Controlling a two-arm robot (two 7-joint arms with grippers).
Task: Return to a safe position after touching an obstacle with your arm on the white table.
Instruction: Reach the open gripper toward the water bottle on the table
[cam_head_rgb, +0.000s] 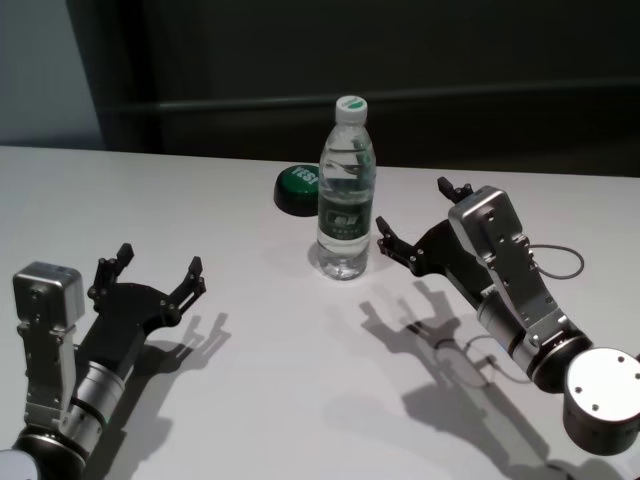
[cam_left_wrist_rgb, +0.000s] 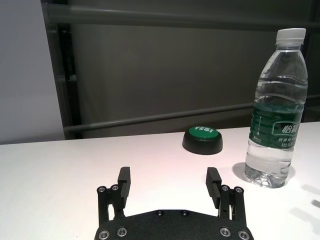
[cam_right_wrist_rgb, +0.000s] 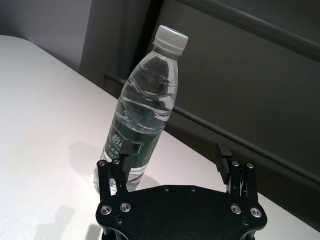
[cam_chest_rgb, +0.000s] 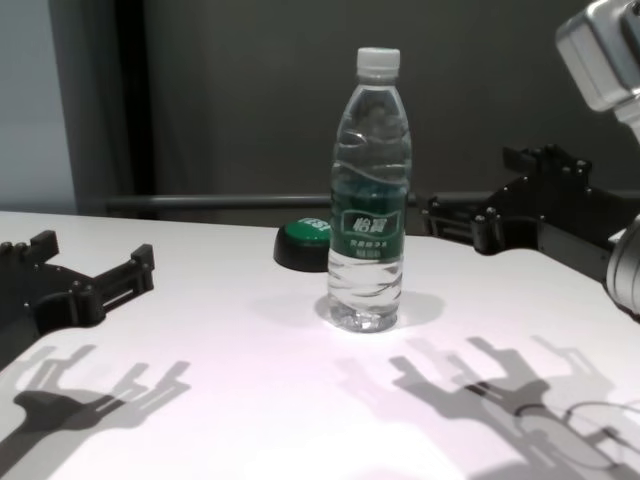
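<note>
bottle (cam_head_rgb: 346, 190) stands upright on the table (cam_head_rgb: 200, 200); right hand (cam_head_rgb: 415, 222) just beside it (released), left hand (cam_head_rgb: 158, 272) released too.

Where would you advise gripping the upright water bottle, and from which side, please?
Probably around the labelled waist of the water bottle, jaws level, coming in from the robot's right: the open right gripper hangs just beside it, and the green button sits behind-left.

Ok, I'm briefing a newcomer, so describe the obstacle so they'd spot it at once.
On the white table, near the middle toward the far edge, stands a tall clear water bottle, upright. Unlike the low black button with a green top just behind it, it has a white cap and dark green label.
</note>
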